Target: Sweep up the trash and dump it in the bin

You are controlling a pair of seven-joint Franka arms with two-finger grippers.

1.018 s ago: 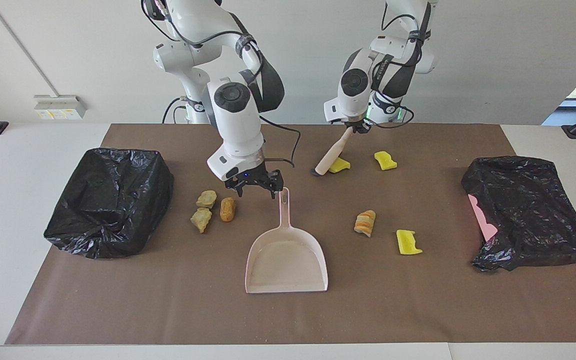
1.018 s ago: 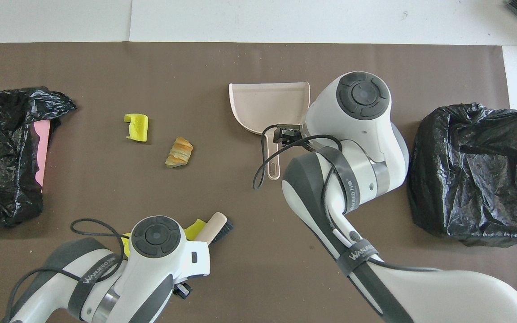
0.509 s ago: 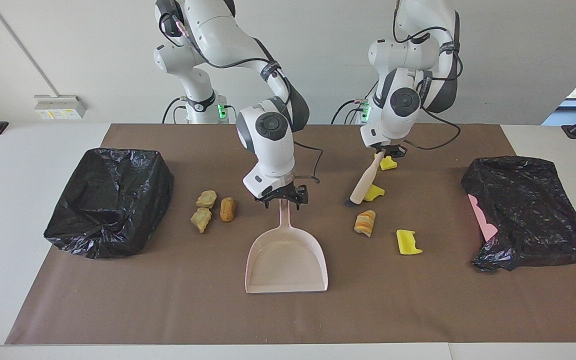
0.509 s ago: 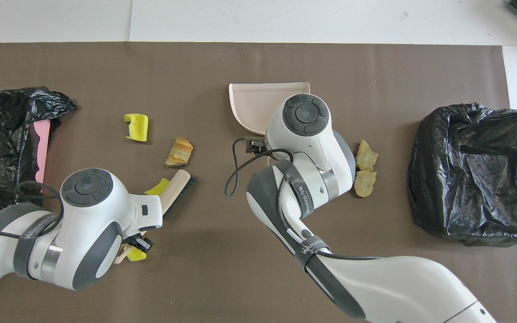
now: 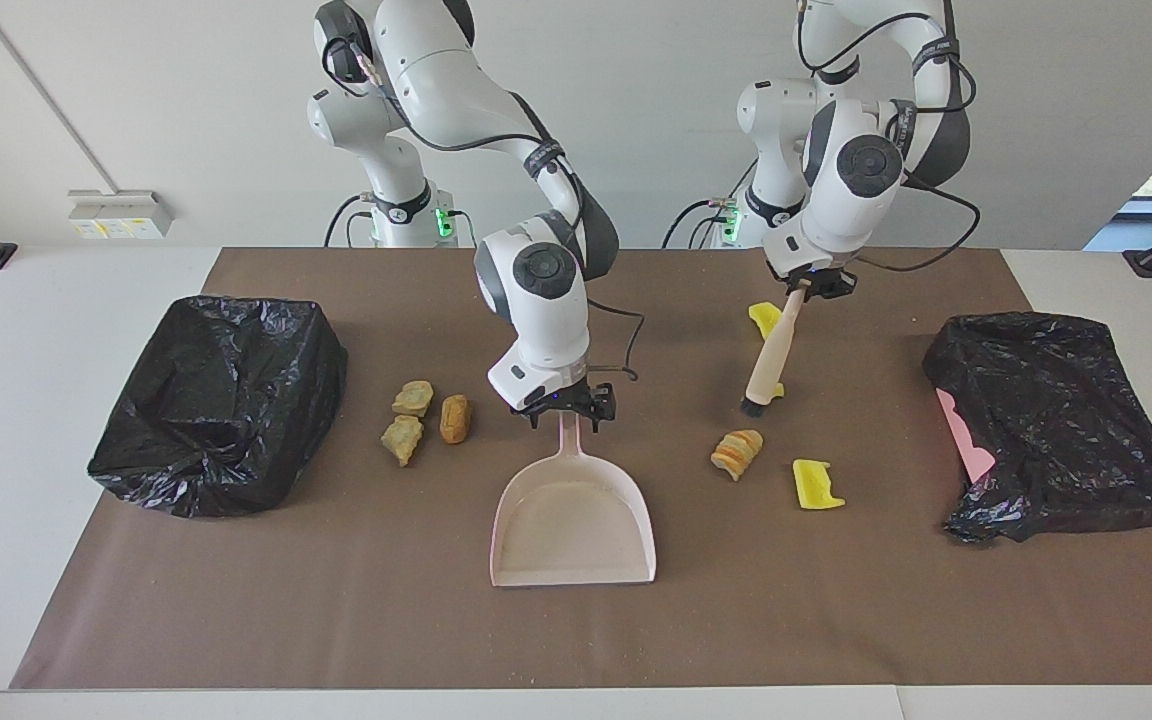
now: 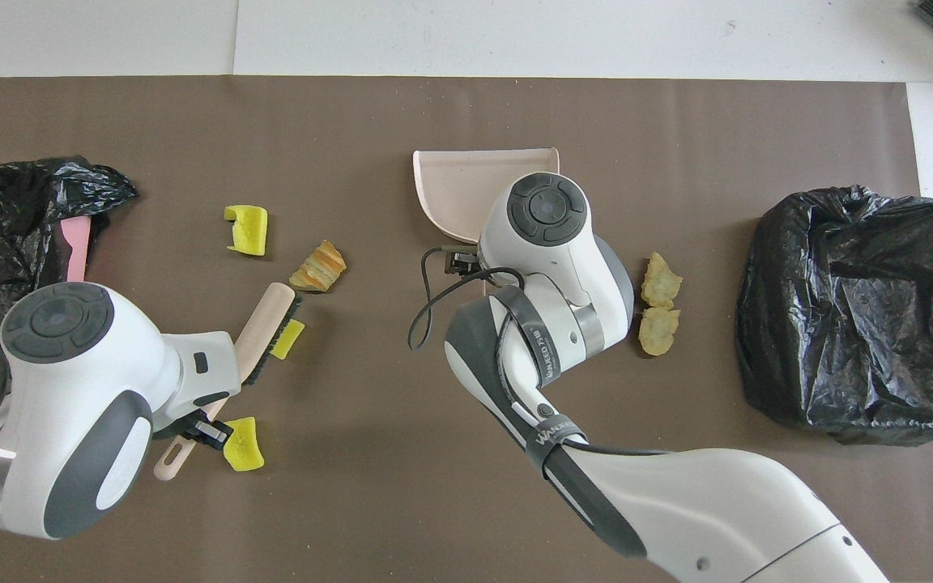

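The left claw (image 5: 815, 287) pinches the handle of a brush (image 5: 770, 358) whose long axis slants down to bristles resting against 1 yellow sponge piece (image 6: 287, 338). The dustpan (image 5: 573, 520) lies toward the right arm's end from those bristles, so the coming sweep likely has to push that way. The right claw (image 5: 563, 410), spread, hovers over the dustpan's handle (not yet gripping, as far as I can judge). The striped chunk (image 5: 736, 451) and another yellow piece (image 5: 817, 485) lie just past the bristles, farther from the robots; a 3rd yellow piece (image 5: 764, 318) sits nearer. 3 tan lumps (image 5: 426, 416) cluster between the dustpan and a black-bagged bin (image 5: 221, 400).
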